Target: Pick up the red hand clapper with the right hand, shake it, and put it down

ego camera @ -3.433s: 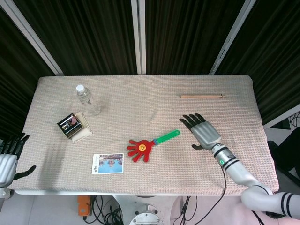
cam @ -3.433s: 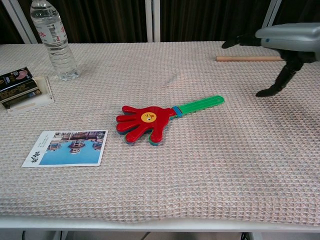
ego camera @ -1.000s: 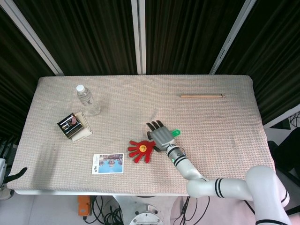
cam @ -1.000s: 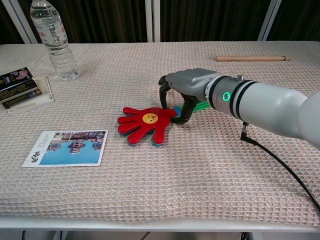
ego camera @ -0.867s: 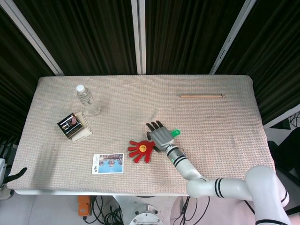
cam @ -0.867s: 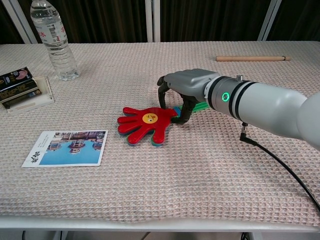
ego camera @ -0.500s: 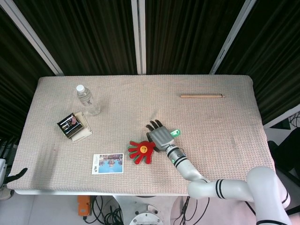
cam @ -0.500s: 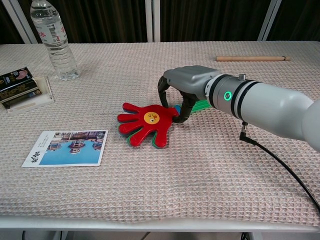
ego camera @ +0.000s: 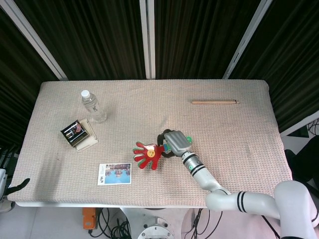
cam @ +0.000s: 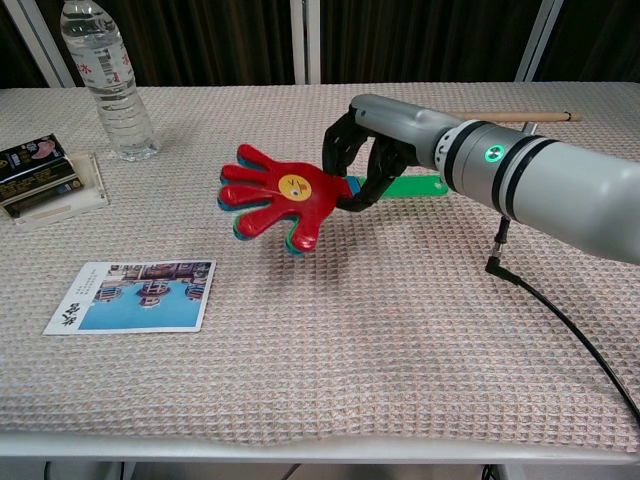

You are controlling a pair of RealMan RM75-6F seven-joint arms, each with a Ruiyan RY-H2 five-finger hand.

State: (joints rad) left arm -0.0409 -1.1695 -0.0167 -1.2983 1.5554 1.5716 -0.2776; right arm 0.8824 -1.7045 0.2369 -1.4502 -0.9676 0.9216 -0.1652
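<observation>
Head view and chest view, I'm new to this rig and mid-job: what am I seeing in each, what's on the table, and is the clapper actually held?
The head view looks down on the whole table from above; the chest view looks across it from low and close. The grey arm ends in the robot's right hand, a human-like hand with black fingers. Those fingers are wrapped around the green handle of the red hand clapper, which is lifted off the cloth, so yes, it is held. On the table are a water bottle, a small dark box on a white pad, a postcard and a wooden stick. The left hand barely shows at the head view's lower left edge.
</observation>
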